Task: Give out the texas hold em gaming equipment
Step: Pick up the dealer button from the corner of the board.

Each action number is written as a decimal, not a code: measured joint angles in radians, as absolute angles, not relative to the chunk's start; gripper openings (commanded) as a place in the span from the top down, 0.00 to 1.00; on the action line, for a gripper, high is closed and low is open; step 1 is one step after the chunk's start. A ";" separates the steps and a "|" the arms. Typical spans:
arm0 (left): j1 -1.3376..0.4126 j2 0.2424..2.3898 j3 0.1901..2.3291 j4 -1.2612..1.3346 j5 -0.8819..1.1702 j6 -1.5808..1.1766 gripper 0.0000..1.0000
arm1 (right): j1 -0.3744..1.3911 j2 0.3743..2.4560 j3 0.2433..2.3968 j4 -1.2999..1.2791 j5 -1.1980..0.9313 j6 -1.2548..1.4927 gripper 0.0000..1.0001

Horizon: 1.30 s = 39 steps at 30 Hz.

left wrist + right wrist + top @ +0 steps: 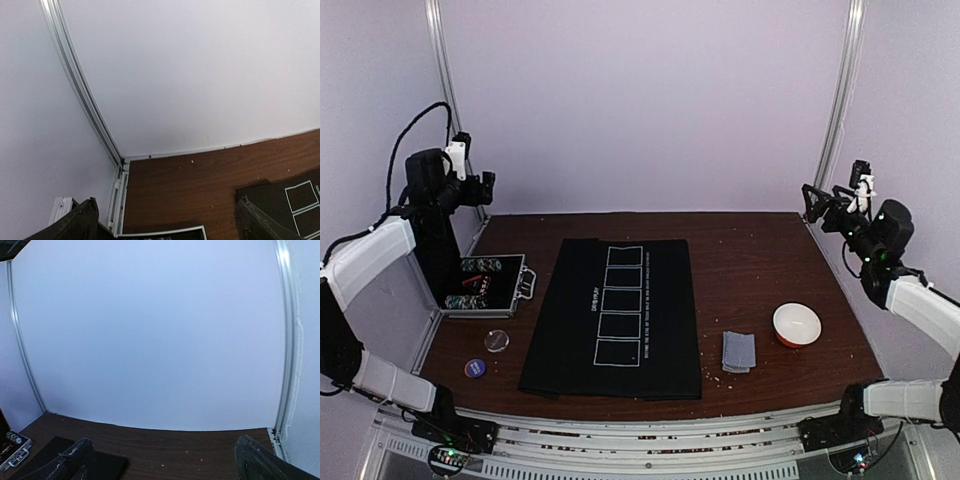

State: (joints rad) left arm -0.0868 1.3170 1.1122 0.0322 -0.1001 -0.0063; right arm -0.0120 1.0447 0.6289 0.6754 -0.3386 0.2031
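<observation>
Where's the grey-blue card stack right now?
Top view: the grey-blue stack of playing cards lies right of centre on the brown table, between the black mat and the white round bowl, touching neither.

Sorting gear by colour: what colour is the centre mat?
The mat is black with five white-outlined boxes; best in top external view.

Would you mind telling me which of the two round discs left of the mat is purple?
The purple disc is the one farther from the open case; the grey disc lies nearer it.
</observation>
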 measured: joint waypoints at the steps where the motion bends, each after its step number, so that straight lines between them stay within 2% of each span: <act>1: -0.087 1.315 1.149 -0.054 -0.095 -0.015 0.02 | -0.012 1.052 0.668 0.629 -0.388 0.215 0.00; 7: -0.087 1.312 1.225 -0.440 -0.064 -0.076 0.02 | 0.017 1.102 0.829 0.376 -0.570 0.260 0.04; 13: -0.087 1.305 1.218 -0.665 0.012 -0.123 0.02 | 0.126 1.116 0.944 0.113 -0.557 0.253 0.07; 23: -0.115 1.200 1.137 -0.789 0.030 -0.176 0.03 | 0.379 1.143 1.032 -0.166 -0.318 0.260 0.07; 30: -0.257 1.183 1.079 -0.870 0.002 -0.257 0.02 | 0.538 1.248 1.081 -0.276 -0.182 0.269 0.04; 34: -0.343 1.155 0.939 -0.884 -0.019 -0.360 0.02 | 0.597 1.301 1.096 -0.310 -0.122 0.269 0.03; 39: -0.347 1.164 0.770 -0.879 -0.069 -0.465 0.02 | 0.636 1.343 1.098 -0.323 -0.091 0.269 0.02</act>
